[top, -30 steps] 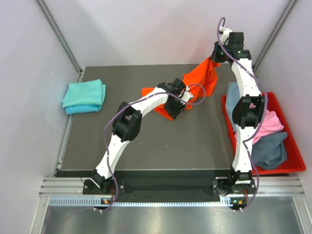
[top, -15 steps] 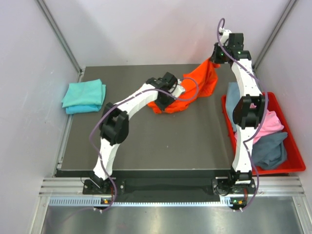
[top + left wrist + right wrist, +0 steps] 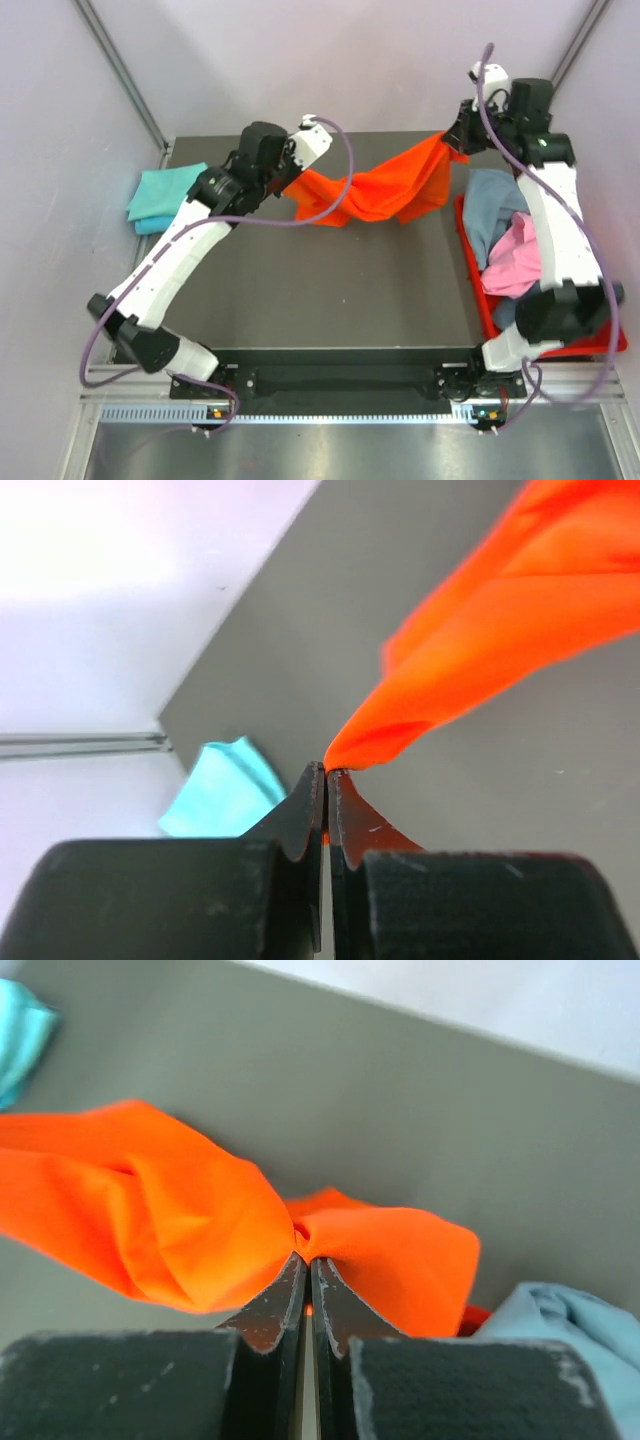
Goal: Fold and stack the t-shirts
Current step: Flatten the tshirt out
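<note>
The orange t-shirt [image 3: 370, 190] hung like a soft rope between the two claws, running left to right over the back of the dark table [image 3: 320, 300]. The left gripper [image 3: 327, 772] was pinched tight on its left end, and the right gripper [image 3: 307, 1258] on its right end. The thin cloth sagged and bunched in the middle and maybe touched the table there. The folded teal t-shirts [image 3: 165, 195] lay flat, nearer the left arm.
</note>
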`<state>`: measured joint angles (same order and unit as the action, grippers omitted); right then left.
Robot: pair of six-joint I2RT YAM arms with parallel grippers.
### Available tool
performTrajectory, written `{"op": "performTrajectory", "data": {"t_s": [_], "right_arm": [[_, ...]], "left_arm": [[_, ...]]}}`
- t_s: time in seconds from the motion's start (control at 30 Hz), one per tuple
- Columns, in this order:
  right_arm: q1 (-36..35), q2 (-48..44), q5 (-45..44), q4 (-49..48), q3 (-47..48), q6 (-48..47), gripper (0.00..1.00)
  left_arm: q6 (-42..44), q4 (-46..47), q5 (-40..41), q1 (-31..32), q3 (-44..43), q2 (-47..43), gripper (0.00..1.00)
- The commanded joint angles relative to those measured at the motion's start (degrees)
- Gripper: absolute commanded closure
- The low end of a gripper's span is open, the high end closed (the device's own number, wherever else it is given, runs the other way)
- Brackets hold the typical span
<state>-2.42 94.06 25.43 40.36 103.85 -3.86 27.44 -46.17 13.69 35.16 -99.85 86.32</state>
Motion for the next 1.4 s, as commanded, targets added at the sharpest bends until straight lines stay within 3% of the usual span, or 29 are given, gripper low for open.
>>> {"op": "performTrajectory", "data": {"t_s": [0.0, 0.13, 0.2, 0.53, 0.6, 0.67, 0.77, 0.9, 1.07, 1.2, 1.37], "right_arm": [[-0.75, -12.83, 3.67, -4.4, -4.52, -2.3, 1.0], [-1.45, -18.21, 1.82, -6.0, -4.2, -0.19, 1.0], [-1.54, -17.6, 1.81, -5.03, -3.05, 1.21, 1.0], [-2.07, -5.94, 4.28, -4.76, -6.03, 0.34, 0.99], [-2.24, -2.58, 2.7, -5.9, -6.56, 1.39, 0.66], [-2.42, 2.43, -0.62, -6.34, -5.25, 1.4, 0.42], [-2.77, 3.68, -4.06, -6.08, -3.83, -5.42, 0.34], [-3.38, -4.29, 0.66, -3.64, -10.67, -19.05, 0.36], [-10.58, -9.42, 5.15, 6.3, -19.91, -33.64, 0.44], [-20.14, -9.43, 5.68, 10.96, -23.34, -38.5, 0.45], [-24.91, -4.25, 7.88, 11.5, -25.01, -38.41, 0.5]], "left_arm": [[6.46, 8.18, 5.63, 0.09, 5.09, -6.4, 1.0], [13.68, 27.81, 9.76, 0.09, 12.56, -13.19, 1.0], [17.01, 32.88, 10.91, 0.09, 15.65, -14.69, 1.0], [14.84, 34.48, 10.65, -0.53, 17.23, -12.06, 1.0], [13.18, 35.36, 10.48, -1.23, 19.51, -10.13, 1.0], [9.76, 35.19, 9.69, -2.72, 21.01, -7.24, 1.0], [7.37, 33.43, 7.4, -4.48, 20.93, -3.2, 1.0], [6.75, 33.08, 8.63, -5.62, 20.93, 1.99, 1.0], [1.58, 30.19, 9.86, -7.38, 17.33, 9.72, 1.0], [-0.28, 28.68, 9.16, -8.26, 14.43, 12.72, 1.0], [-0.81, 27.81, 9.33, -8.7, 11.7, 15.1, 1.0]]}}
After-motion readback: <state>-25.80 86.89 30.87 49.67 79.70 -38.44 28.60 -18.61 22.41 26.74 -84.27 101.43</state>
